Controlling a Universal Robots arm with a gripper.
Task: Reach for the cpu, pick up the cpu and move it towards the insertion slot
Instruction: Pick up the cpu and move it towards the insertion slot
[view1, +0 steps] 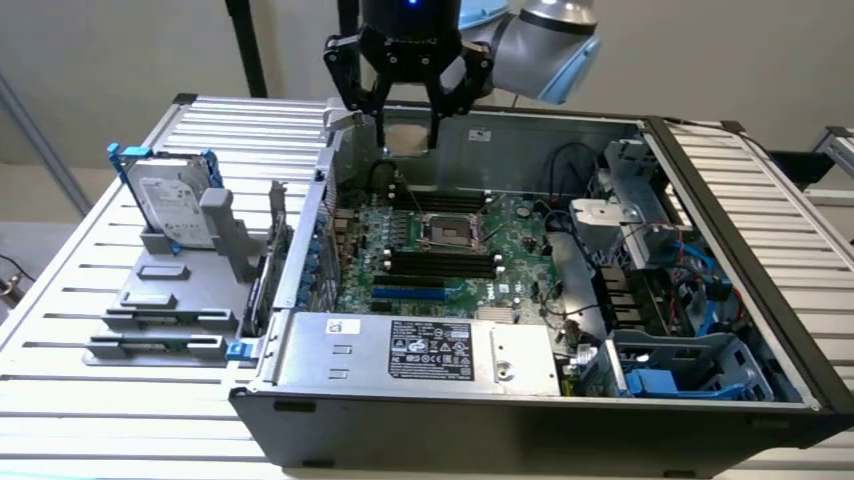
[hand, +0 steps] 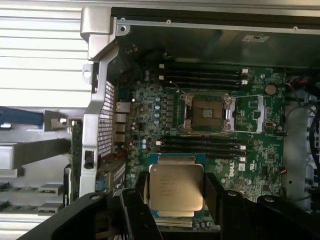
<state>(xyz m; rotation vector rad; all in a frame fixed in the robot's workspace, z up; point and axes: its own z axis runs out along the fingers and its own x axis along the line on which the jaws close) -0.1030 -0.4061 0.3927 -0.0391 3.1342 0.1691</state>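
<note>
In the wrist view the cpu (hand: 176, 186), a flat square chip with a shiny silver top and pale edges, sits between my two dark fingers (hand: 134, 202). My gripper (hand: 176, 192) is shut on it. The insertion slot (hand: 207, 112), a silver-framed square socket with a dark centre, lies on the green board beyond the chip, with black memory slots between them. In the exterior view my gripper (view1: 407, 135) hangs above the back of the open computer case, higher than and behind the insertion slot (view1: 447, 232).
An upright silver hard drive (view1: 174, 205) in a blue-edged bracket stands on the slatted table at the exterior view's left. Long black memory slots (view1: 434, 262) and a blue card slot (view1: 407, 294) flank the socket. The power supply (view1: 427, 350) fills the case front; cables (view1: 667, 270) crowd its right.
</note>
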